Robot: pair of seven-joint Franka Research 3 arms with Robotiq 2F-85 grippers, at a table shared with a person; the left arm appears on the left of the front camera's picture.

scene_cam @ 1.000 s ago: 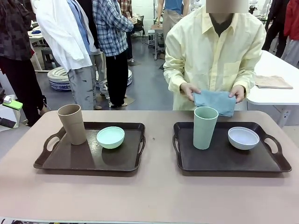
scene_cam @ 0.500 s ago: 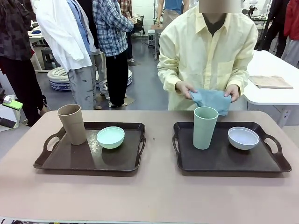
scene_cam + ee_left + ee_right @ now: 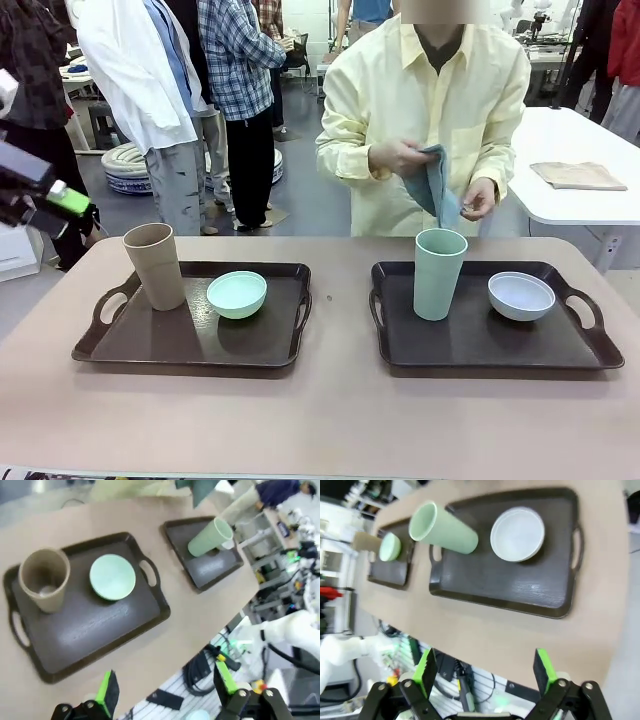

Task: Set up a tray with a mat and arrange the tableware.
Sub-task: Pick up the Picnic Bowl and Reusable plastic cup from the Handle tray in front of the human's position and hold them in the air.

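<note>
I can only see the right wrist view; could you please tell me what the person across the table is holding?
Observer: The person holds a blue cloth up behind the pale green cup, clear of the table.
Operator: Thank you. How does the left gripper stand?
Observer: The left gripper is open and empty, raised off to the left of the left tray.

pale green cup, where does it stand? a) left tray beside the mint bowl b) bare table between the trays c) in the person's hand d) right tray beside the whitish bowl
d: the pale green cup stands upright on the right tray, the whitish bowl beside it.
</note>
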